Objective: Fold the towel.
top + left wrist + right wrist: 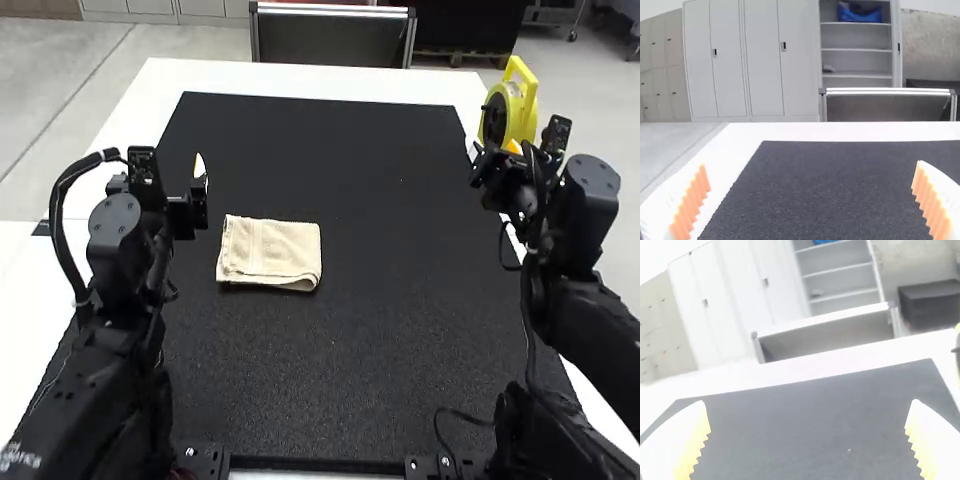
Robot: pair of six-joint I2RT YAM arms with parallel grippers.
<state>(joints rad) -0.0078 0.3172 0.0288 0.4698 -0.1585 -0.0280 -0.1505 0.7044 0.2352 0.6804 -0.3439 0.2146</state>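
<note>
1. Tan towel (269,250) — folded into a small, layered rectangle — lay left of the tabletop's (200,76) middle. Folding looked essentially finished; at most, some straightening remained.
2. The left gripper (811,167) and right gripper (808,402) were empty, fingers spread wide, apart from the towel.
3. A black mat (350,150) covered much of the white tabletop; a yellow reel (512,108) stood by its right edge.
4. Pale cabinets (760,60) and open shelves (856,49) stood beyond the far edge.
</note>
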